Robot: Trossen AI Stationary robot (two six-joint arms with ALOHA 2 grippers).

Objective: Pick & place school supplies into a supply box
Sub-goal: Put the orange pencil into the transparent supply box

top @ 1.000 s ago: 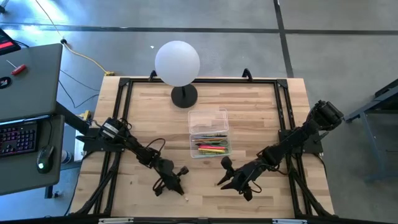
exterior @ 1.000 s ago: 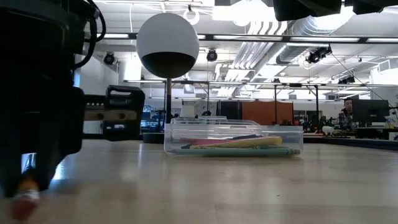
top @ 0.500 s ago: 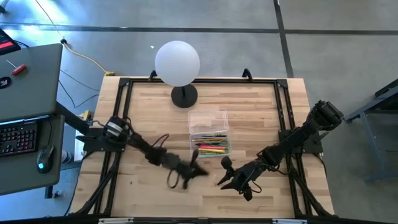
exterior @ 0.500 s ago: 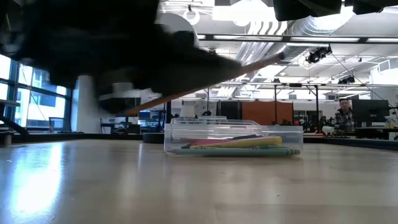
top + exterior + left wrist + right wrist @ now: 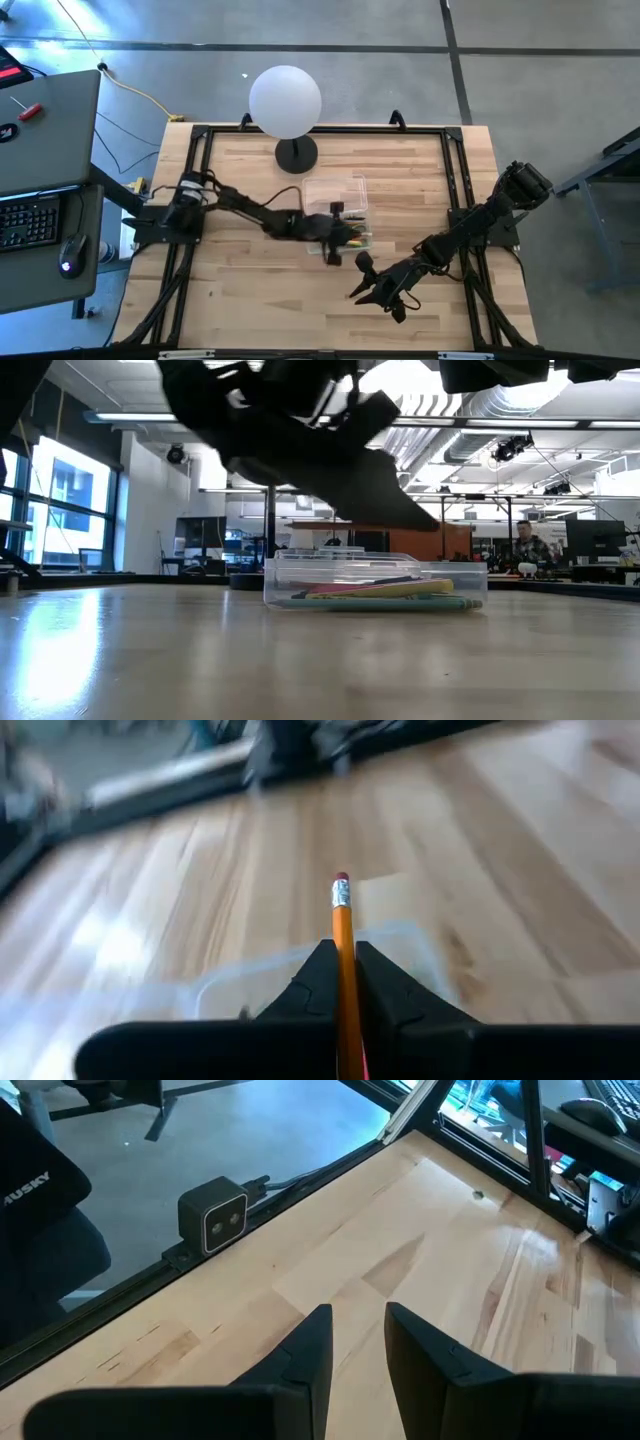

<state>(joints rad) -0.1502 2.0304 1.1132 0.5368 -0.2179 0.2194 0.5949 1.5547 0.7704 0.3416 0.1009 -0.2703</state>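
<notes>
Pencil (image 5: 343, 970) pinched in left tool (image 5: 335, 232), moved from bare table to over supply box (image 5: 337, 214), right tool (image 5: 377, 285) unmoved, narrowly parted

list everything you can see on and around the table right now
supply box: one, clear plastic, centre of the table, open
pens and pencils: several, yellow, green, red, lying in the box
pencil: one, orange with a pink eraser, held over the box
globe lamp: one, white on a black base, far edge of the table
table: one, light wood, black frame
desk with keyboard: one, grey, left of the table
person: one, far back in the room
left end effector: shut on the pencil, over the box
right end effector: empty, fingers apart, near edge of the table
</notes>
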